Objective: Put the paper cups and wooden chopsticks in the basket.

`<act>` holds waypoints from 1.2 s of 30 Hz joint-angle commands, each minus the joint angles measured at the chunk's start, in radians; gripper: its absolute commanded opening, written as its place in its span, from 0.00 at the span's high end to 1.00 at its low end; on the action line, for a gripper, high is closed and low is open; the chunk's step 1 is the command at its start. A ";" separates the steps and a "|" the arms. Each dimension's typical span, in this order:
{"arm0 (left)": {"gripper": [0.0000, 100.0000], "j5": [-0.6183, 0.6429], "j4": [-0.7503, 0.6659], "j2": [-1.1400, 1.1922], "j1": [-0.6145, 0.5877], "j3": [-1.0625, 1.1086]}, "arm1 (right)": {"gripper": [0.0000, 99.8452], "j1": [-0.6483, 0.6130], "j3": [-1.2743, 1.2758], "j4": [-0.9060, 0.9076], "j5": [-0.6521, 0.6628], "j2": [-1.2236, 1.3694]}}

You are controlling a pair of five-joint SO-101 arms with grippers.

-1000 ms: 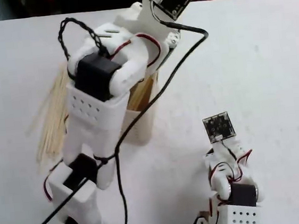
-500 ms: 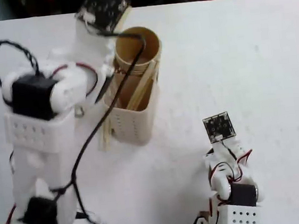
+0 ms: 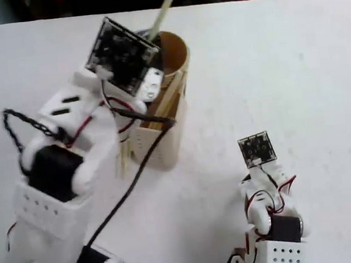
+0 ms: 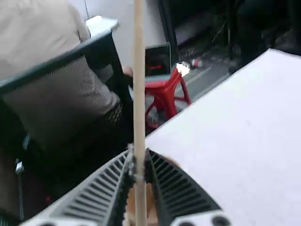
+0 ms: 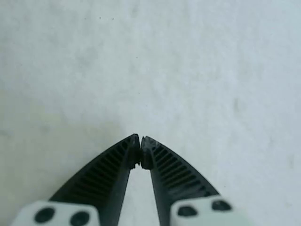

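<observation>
A beige perforated basket (image 3: pixel 164 150) stands mid-table with a brown paper cup (image 3: pixel 173 51) lying in its far end and several wooden chopsticks (image 3: pixel 167 102) leaning inside. A few more chopsticks (image 3: pixel 124 161) rest against the basket's left outer side. My left gripper (image 4: pixel 138 156) is shut on a single chopstick (image 4: pixel 138 70), which points up past the table's far edge. From above, that chopstick (image 3: pixel 168 3) rises over the cup, under the left wrist camera board (image 3: pixel 122 52). My right gripper (image 5: pixel 140 143) is shut on nothing, just above the bare table.
The right arm (image 3: pixel 271 212) sits folded at the front right of the white table (image 3: pixel 295 75). A black cable (image 3: pixel 123 197) trails from the left arm past the basket's front. A red stool (image 4: pixel 164 89) and a person in a chair lie beyond the far edge.
The left arm swung out to the left, then came back over the basket, and it now holds one chopstick raised above the cup. The right arm has stayed still.
</observation>
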 commanded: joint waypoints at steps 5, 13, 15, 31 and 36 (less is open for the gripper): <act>0.98 0.006 -0.382 -0.013 0.110 0.209 | 0.98 0.002 0.009 -0.012 -0.002 -0.002; 0.97 -0.023 -0.483 -0.022 0.031 0.457 | 0.98 0.001 0.009 -0.012 -0.002 -0.002; 0.93 -0.020 -0.483 -0.024 0.015 0.496 | 0.98 0.002 0.009 -0.012 -0.002 -0.002; 0.91 -0.015 -0.296 -0.340 -0.292 0.577 | 0.98 0.002 0.009 -0.012 -0.002 -0.002; 0.90 0.060 -0.187 -0.269 -0.723 0.595 | 0.98 0.002 0.009 -0.012 -0.002 -0.002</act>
